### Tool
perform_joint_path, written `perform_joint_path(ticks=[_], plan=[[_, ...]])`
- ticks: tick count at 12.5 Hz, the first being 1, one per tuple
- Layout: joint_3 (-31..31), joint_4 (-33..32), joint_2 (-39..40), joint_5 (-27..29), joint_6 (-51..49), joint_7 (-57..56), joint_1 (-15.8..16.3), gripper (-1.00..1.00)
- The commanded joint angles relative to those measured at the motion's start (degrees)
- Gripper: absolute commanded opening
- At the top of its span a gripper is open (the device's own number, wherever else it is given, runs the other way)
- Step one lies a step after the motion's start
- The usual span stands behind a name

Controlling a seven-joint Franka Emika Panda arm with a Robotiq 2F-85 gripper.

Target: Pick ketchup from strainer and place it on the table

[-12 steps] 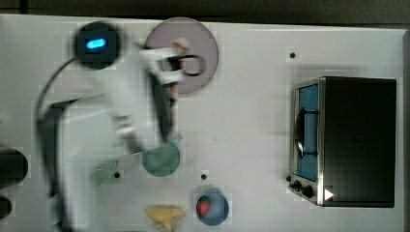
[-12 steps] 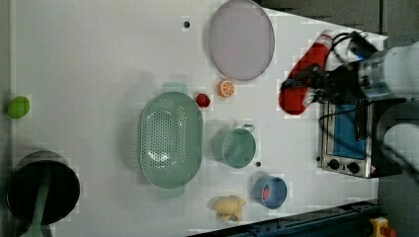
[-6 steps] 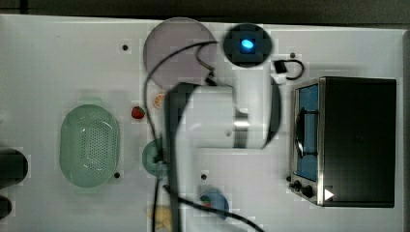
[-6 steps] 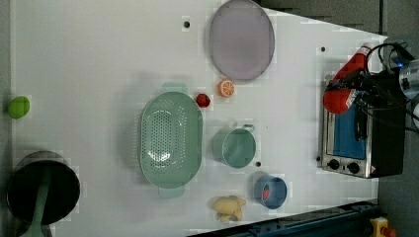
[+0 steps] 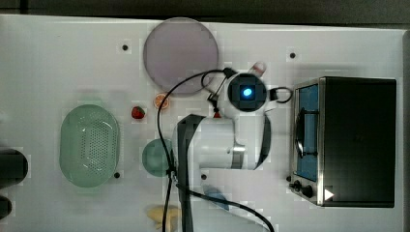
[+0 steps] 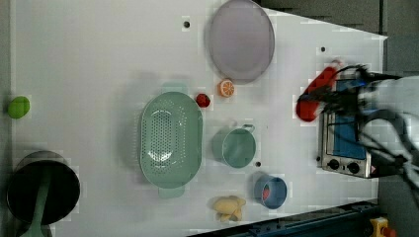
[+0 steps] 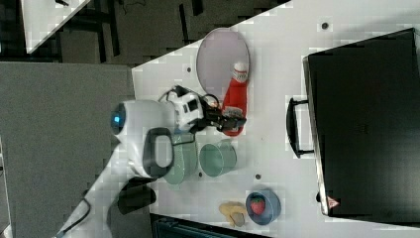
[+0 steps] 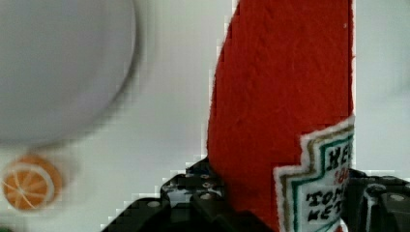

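My gripper (image 7: 231,119) is shut on the lower body of the ketchup (image 7: 236,94), a red bottle with a white cap. In the wrist view the ketchup (image 8: 285,96) stands between my black fingers (image 8: 193,203), with its whitish label (image 8: 319,183) facing the camera. The left view has the ketchup (image 6: 316,93) over the white table (image 6: 99,59), between the grey plate (image 6: 241,39) and the toaster oven (image 6: 343,138). The pale green strainer (image 6: 170,138) lies empty, far off toward the left view's left. Whether the bottle touches the table I cannot tell.
A teal cup (image 6: 238,147), a strawberry (image 6: 202,100) and an orange slice (image 6: 227,88) lie between strainer and bottle. A blue bowl (image 6: 270,191) and a yellow toy (image 6: 228,207) sit near the left view's bottom edge. The arm's body (image 5: 217,145) covers the table's middle.
The arm carried the ketchup toward the left view's right, up to the oven, then came back slightly left and lower. The strainer and other things stayed put.
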Motion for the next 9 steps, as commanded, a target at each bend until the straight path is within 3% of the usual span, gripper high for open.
perform_joint_path(ticks=[1,3,4,9], plan=[[0.33,-3.55,3.55,-0.02,5.47,-3.69,1.55,0.45],[0.20,-4.30,6.25,-0.03,9.30,-3.69,1.57,0.89],[0.33,-4.21,6.36,-0.04,9.54,-3.70,1.57,1.00],[1.07,-1.29,-3.81,0.37,7.14,-3.47,1.58,1.00]])
